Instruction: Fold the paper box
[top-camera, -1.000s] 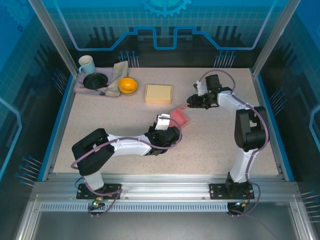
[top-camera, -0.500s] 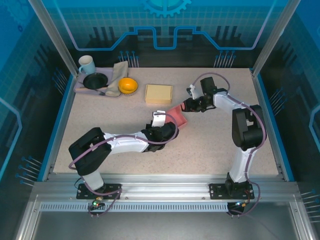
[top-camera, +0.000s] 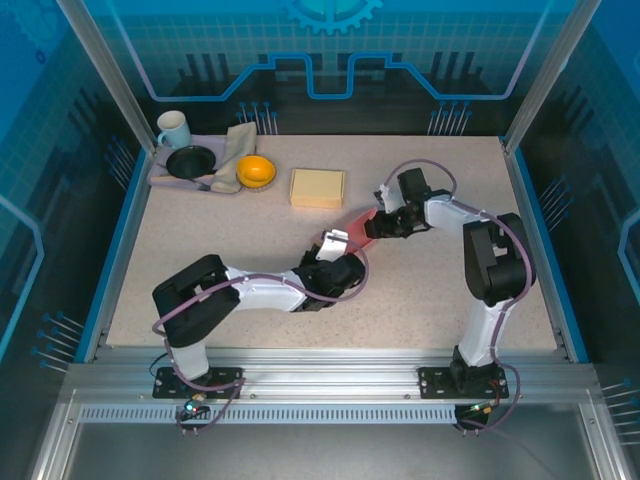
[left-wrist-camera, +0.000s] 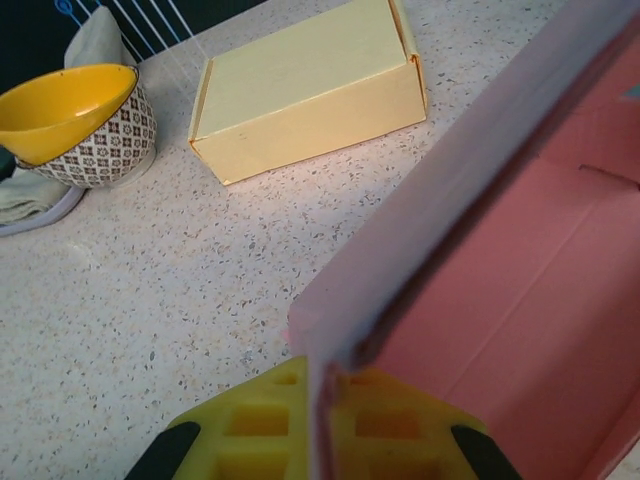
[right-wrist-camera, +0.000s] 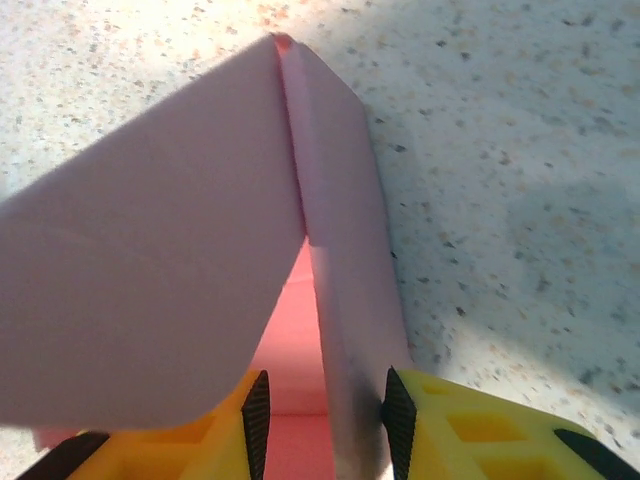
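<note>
From above, we see the pink paper box (top-camera: 357, 229) at mid-table, between the left gripper (top-camera: 338, 243) and the right gripper (top-camera: 377, 226). At the left wrist, yellow pads (left-wrist-camera: 250, 430) are clamped on one pink wall, with a pale yellow closed cardboard box (left-wrist-camera: 310, 85) beyond. At the right wrist, narrowly set fingers (right-wrist-camera: 400, 420) straddle another wall; we cannot tell whether they pinch it.

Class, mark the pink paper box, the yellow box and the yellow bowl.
pink paper box (left-wrist-camera: 510, 290), left wrist view, inner panel.
yellow box (left-wrist-camera: 300, 70), left wrist view, top face.
yellow bowl (left-wrist-camera: 55, 100), left wrist view, inside surface.
</note>
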